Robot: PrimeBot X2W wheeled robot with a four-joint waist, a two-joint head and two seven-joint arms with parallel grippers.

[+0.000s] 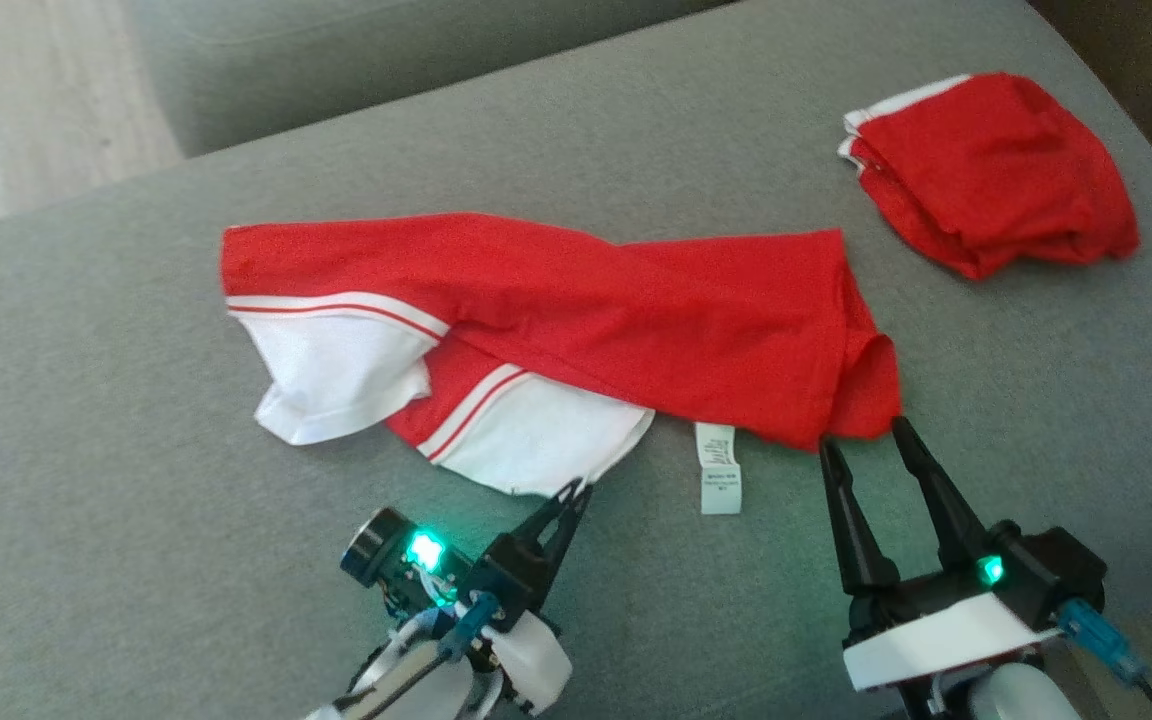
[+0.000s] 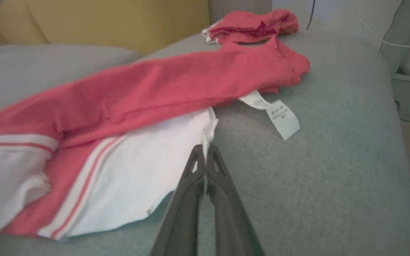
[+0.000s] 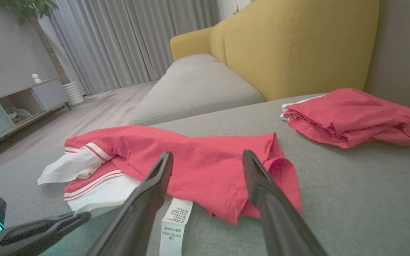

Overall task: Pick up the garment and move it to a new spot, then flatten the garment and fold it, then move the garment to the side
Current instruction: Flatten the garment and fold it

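The soft red knit garment (image 1: 576, 310) is lying rumpled on the grey woven sofa cushion (image 1: 136, 500), its long axis running left-right just beyond the white care label (image 1: 718, 467). Left of the label the left pincer (image 1: 576, 492) is pinching shut on the white striped hem's corner. Right of it the right pincer (image 1: 861, 432) is gaping wide at the bunched red end, likely next to close.

Soft, even indoor light covers the grey sofa (image 1: 136, 420), leaving faint shadows under the red garment (image 1: 636, 310). The left wrist view is hazy and washed out. A green lamp (image 1: 425, 549) on the left gripper (image 1: 576, 492) tints the sofa beside it.
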